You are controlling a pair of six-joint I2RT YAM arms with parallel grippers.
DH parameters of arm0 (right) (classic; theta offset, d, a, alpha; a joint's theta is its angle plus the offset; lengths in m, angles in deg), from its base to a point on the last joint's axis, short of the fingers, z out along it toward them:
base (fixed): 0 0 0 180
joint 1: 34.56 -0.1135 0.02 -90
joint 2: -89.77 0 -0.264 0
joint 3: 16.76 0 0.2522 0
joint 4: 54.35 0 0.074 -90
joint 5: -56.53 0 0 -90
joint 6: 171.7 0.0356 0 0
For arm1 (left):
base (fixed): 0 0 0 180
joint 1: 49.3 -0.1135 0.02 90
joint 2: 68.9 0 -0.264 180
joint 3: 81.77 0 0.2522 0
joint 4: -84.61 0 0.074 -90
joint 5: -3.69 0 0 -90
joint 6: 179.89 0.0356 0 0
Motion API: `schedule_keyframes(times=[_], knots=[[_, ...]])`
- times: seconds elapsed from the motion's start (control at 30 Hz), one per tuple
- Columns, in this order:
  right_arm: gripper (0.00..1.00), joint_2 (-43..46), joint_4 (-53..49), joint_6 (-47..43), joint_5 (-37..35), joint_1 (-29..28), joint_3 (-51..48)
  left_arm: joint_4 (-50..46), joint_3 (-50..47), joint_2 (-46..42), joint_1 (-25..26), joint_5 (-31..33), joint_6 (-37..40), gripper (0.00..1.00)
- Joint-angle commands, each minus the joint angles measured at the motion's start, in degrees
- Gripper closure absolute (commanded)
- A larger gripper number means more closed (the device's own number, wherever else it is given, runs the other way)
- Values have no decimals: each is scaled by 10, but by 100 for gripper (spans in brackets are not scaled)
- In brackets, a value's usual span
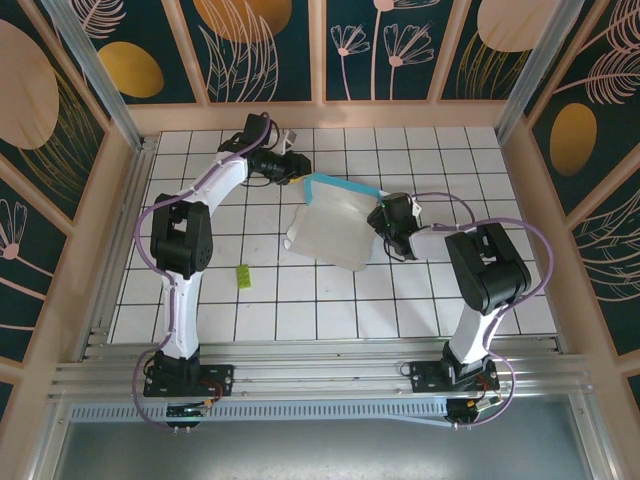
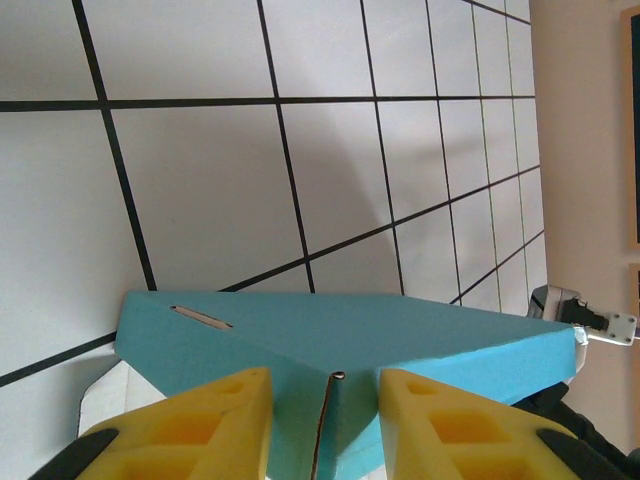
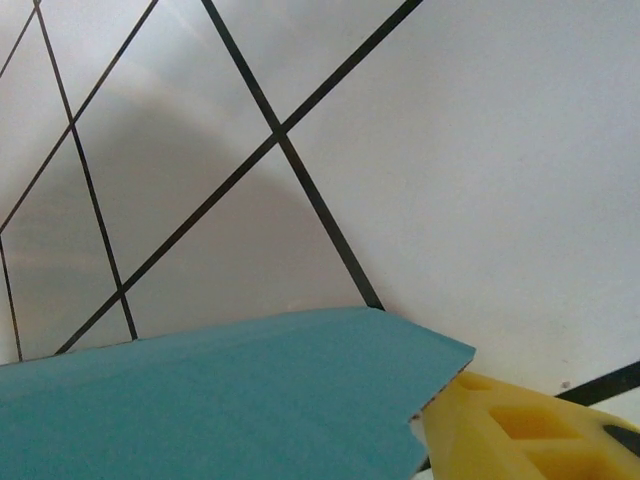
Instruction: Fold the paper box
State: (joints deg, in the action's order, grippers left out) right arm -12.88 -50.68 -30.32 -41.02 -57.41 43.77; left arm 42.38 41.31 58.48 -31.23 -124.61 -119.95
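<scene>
White tiled worktop is carrying the paper box mid-frame, pale face up, with a cyan flap standing at its upper edge. Left pincer is straddling that flap and right pincer is meeting the right edge, likely bracing a fold. Cannot tell whether either is clamping.

I see bright, even light across the white table. Ahead of my left gripper a soft grey shadow spreads past the paper box. My right finger looks blurred, with pale glare far ahead of it.
</scene>
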Motion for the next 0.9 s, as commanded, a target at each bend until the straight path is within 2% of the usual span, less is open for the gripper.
schedule_keyframes(times=[0.0,0.1,0.47,0.87], knots=[[51,-17,47,-9,-12,4,-8,-22,14,10,3,1,13,67],[58,-22,69,-14,-8,5,-11,-22,12,9,3,3,14,67],[65,-6,126,-52,-24,0,-29,-27,12,10,4,4,15,67],[71,-43,215,-75,32,-17,-31,-28,14,15,5,4,13,67]])
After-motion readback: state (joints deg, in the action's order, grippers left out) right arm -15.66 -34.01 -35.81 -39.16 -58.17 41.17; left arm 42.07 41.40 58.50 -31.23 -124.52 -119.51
